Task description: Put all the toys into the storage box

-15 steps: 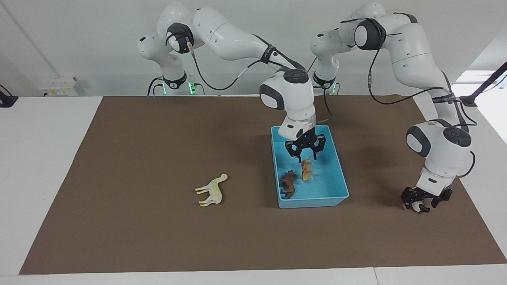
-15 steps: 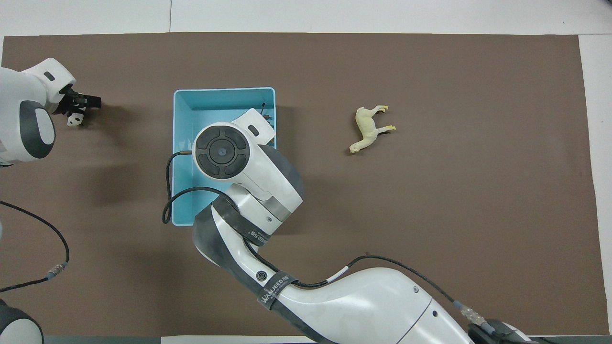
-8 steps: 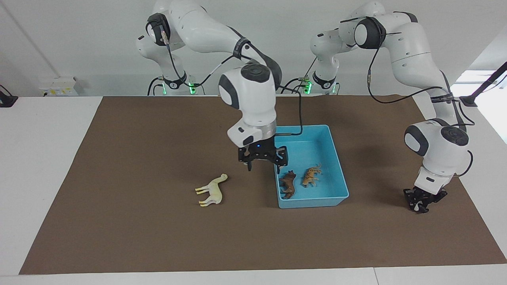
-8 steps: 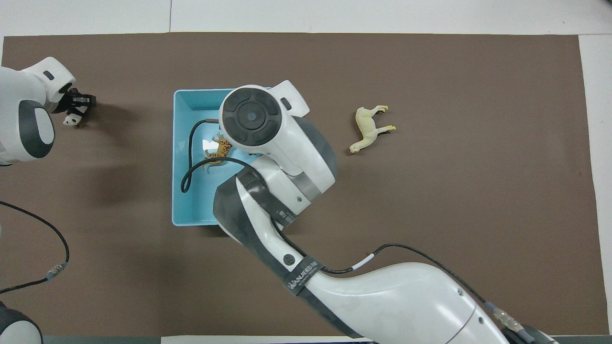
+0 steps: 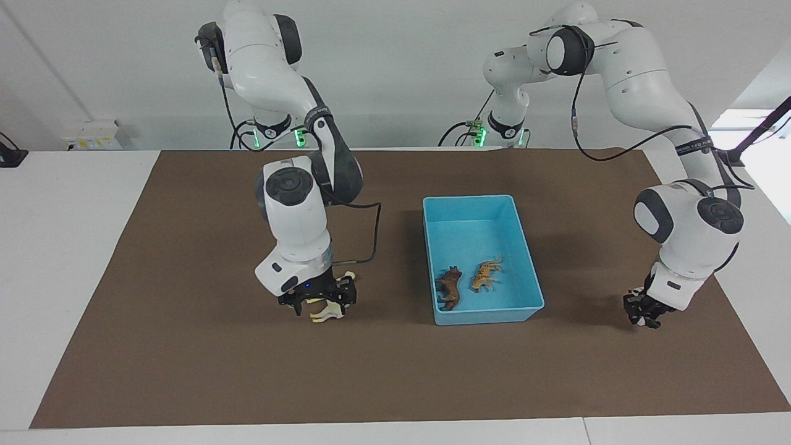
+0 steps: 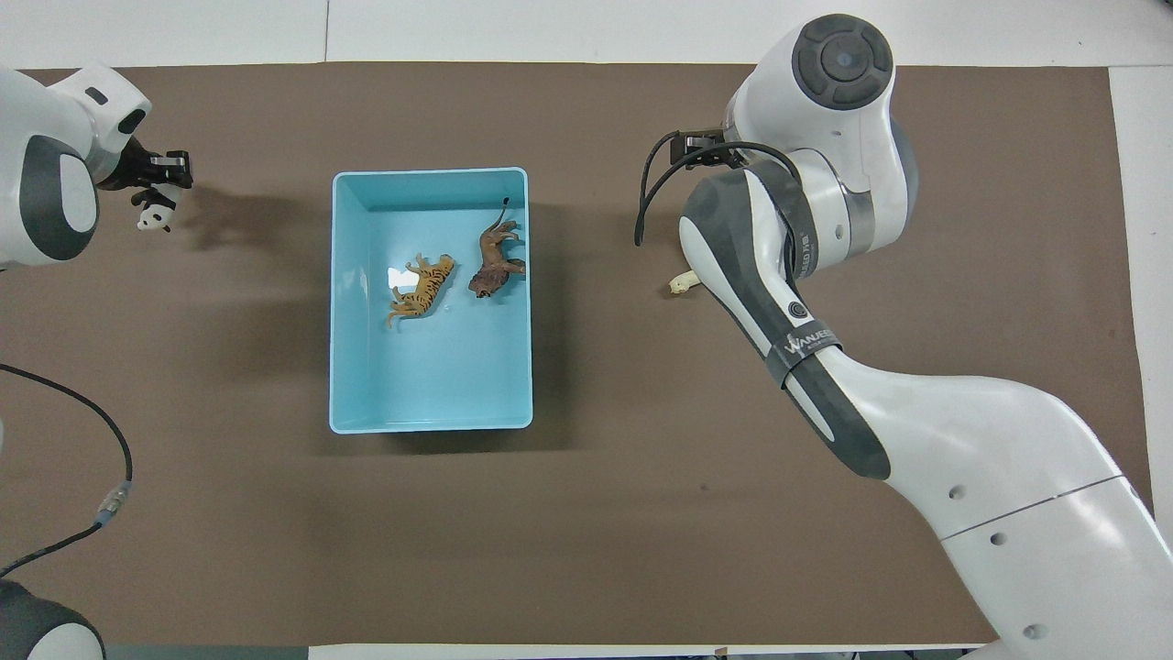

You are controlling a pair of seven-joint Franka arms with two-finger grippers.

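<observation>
The light blue storage box [image 5: 488, 314] [image 6: 431, 385] stands mid-table with the orange spotted leopard [image 5: 485, 275] [image 6: 420, 290] and the brown lion [image 5: 450, 288] [image 6: 495, 266] lying in it. Toward the right arm's end, my right gripper [image 5: 318, 301] is above the cream horse [image 5: 326, 316], open. From overhead the right arm hides the horse except its head [image 6: 683, 284]. At the left arm's end, my left gripper [image 5: 642, 314] [image 6: 158, 188] is shut on the black-and-white panda [image 5: 646, 321] [image 6: 156, 216], low over the mat.
A brown mat [image 5: 185, 371] covers most of the white table [image 5: 62, 204]. The right arm's elbow and wrist cable [image 5: 374, 235] hang over the mat beside the box. The left arm's forearm leans over the mat's edge at its own end.
My right gripper left the box, where the leopard now lies, and moved open over the horse. My left gripper closed on the panda and shifted slightly with it.
</observation>
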